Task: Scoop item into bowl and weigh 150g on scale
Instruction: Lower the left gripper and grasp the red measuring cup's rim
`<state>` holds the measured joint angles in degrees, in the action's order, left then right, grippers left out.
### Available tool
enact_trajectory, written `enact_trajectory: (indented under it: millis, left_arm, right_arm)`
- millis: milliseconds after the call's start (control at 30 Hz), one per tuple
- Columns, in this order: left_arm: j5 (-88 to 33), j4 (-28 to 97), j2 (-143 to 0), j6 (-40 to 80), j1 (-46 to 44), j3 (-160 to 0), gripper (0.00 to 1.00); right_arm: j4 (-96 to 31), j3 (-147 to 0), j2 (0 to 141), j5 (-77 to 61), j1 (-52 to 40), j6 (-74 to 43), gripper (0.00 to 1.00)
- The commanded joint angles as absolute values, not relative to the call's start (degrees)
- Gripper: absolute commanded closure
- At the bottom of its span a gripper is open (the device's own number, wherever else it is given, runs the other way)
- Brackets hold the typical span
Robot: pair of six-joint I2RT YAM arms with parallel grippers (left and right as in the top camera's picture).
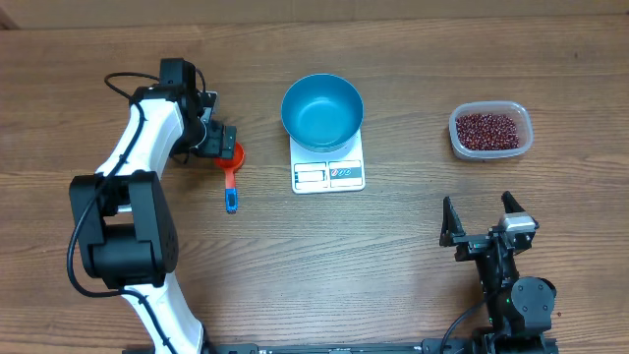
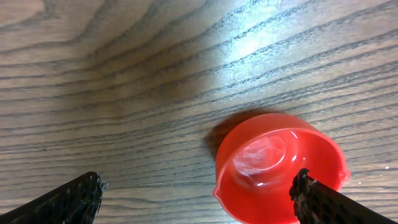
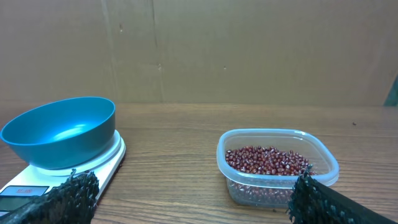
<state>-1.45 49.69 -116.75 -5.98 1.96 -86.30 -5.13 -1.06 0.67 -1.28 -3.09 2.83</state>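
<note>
Table [image 1: 393, 256] | 1 bowl [image 1: 321, 110] | 1 scale [image 1: 328, 175] | 1 tub [image 1: 527, 140] (beans [image 1: 487, 129]) | left fingers [image 2: 65, 202], right fingers [image 3: 323, 202] wide

One white scale [image 1: 328, 174] sits on the one table [image 1: 393, 285], and it carries one blue bowl [image 1: 321, 110]. To the right of the scale stands one clear plastic tub [image 1: 528, 133]; the red-brown beans [image 1: 487, 129] in it are far too many to count. To the left of the scale lies one scoop [image 1: 231, 177], a single red cup on a single blue handle. There are two robot arms: the left arm [image 1: 133, 147] to the left of the scale and the right arm [image 1: 511, 285] to its right. Each ends in one gripper, the left gripper [image 1: 218, 141] and the right gripper [image 1: 480, 214], with two fingers apiece.
</note>
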Motion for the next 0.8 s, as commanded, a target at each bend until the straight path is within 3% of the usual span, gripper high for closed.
enact_trajectory:
  millis: [0,600,667,767]
  left_arm:
    - [-1.06,49.89,-120.66,-4.93,1.85,-86.32,0.0]
    - [-1.06,49.17,-121.19,-4.29,1.87,-86.35,0.01]
    - [-1.06,49.17,-121.19,-4.29,1.85,-86.35,0.05]
    - [-1.06,49.17,-121.19,-4.29,1.87,-86.35,0.2]
  right_arm:
    - [-4.8,-0.45,0.16,-1.32,-3.46,2.9,0.0]
    - [-4.8,-0.45,0.16,-1.32,-3.46,2.9,0.0]
    - [-4.8,-0.45,0.16,-1.32,-3.46,2.9,0.0]
    - [-4.8,-0.45,0.16,-1.32,-3.46,2.9,0.0]
